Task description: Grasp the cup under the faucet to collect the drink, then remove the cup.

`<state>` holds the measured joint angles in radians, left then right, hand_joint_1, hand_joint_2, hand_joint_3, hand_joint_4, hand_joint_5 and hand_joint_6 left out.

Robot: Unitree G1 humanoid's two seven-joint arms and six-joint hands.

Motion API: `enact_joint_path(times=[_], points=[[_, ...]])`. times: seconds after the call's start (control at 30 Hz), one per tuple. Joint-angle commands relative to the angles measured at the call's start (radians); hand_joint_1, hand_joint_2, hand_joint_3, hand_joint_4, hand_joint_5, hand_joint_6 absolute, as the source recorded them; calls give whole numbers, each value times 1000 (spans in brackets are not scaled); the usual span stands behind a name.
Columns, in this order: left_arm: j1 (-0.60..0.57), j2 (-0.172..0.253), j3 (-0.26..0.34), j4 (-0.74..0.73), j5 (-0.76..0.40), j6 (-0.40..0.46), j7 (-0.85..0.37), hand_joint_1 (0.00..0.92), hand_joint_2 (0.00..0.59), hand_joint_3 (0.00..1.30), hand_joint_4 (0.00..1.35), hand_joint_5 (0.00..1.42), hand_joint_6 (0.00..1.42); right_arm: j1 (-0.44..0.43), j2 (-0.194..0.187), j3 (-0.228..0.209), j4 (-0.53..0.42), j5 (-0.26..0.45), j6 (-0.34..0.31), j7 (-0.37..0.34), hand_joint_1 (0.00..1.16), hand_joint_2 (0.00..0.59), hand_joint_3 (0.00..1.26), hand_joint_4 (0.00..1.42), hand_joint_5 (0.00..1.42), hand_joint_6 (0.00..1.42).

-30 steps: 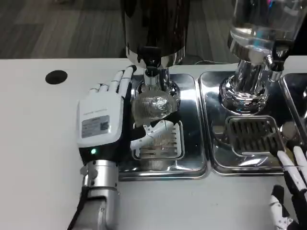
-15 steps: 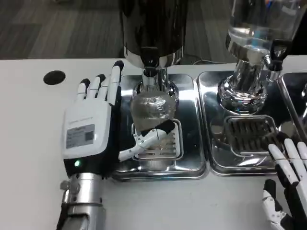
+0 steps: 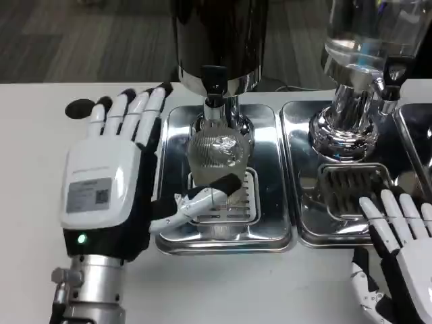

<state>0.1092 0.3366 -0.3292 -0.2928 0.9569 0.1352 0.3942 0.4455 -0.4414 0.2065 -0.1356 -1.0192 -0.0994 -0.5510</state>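
The left hand [image 3: 101,185] now sits further left and nearer the camera than a second ago, its fingers spread apart and drawn clear of the cup [image 3: 214,154], where before they lay against the cup's side. Only the thumb still reaches toward the cup's base. The right hand [image 3: 398,260] shows further up at the lower right, fingers over the neighbouring tray [image 3: 307,229].

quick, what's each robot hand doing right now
Left robot hand: open, holding nothing, beside the cup.
Right robot hand: open, holding nothing.
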Motion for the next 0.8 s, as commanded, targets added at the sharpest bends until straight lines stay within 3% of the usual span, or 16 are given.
enact_joint_path(times=[0.03,0.47,0.8], points=[[-62,-11,-7,-30,30,-21,-59,0,52,133,0,67,31,45,5,-13,-68,-15,24,6,153,565,104,0,0,0],[-202,-92,-23,9,89,22,-177,0,59,146,0,101,63,105,10,-51,-48,28,-6,-44,166,565,113,0,0,0],[-219,-114,-21,50,91,45,-216,0,61,205,0,147,115,102,9,-53,-24,43,-26,-56,173,565,114,0,0,0]])
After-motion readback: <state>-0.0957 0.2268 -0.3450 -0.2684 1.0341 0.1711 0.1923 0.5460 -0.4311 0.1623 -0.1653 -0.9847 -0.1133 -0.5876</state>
